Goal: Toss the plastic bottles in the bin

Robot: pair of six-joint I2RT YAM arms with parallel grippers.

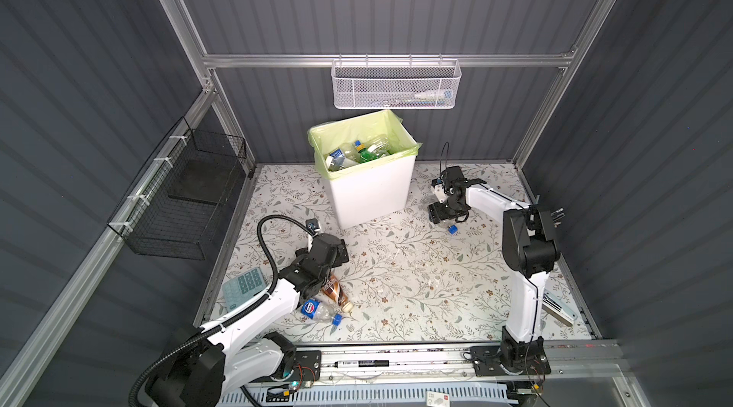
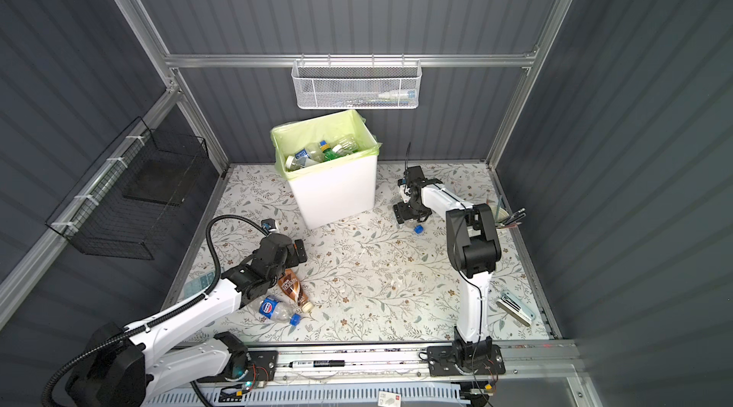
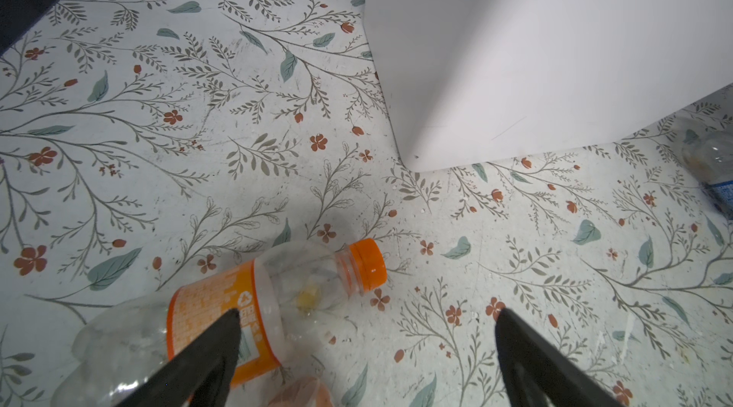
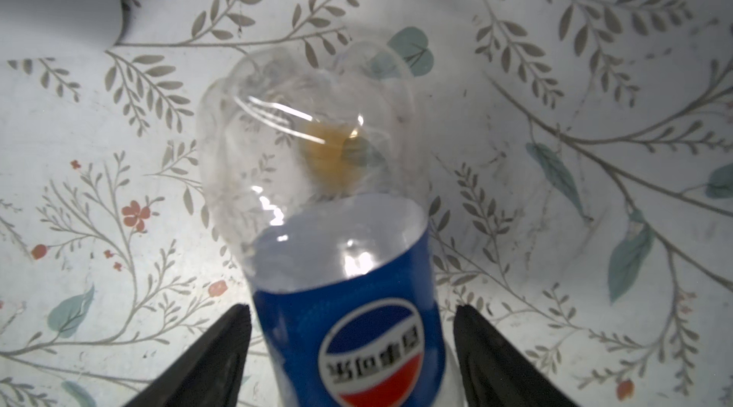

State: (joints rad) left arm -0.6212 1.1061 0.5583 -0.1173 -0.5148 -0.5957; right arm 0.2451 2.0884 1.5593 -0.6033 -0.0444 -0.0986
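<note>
Spread black tapered fingers of our right pincer point(image 4: 350, 308) flank a clear blue-labelled bottle point(image 4: 313, 139) lying on the floral desk point(image 1: 416, 286), just right of the tall white bin point(image 1: 373, 194) at the far middle, whose green-lined mouth holds more bottles point(image 1: 357, 153). Near left, we see our left pincer point(image 3: 367, 310) gaping over a clear orange-capped bottle point(image 3: 301, 286).

The white bin point(image 1: 371, 194) is wearing a yellow-green liner point(image 1: 331, 135); beside it, the clear Pepsi bottle point(image 4: 337, 266) is showing a blue label, on the bench's point(image 1: 416, 286) leafy, red-flowered print.
</note>
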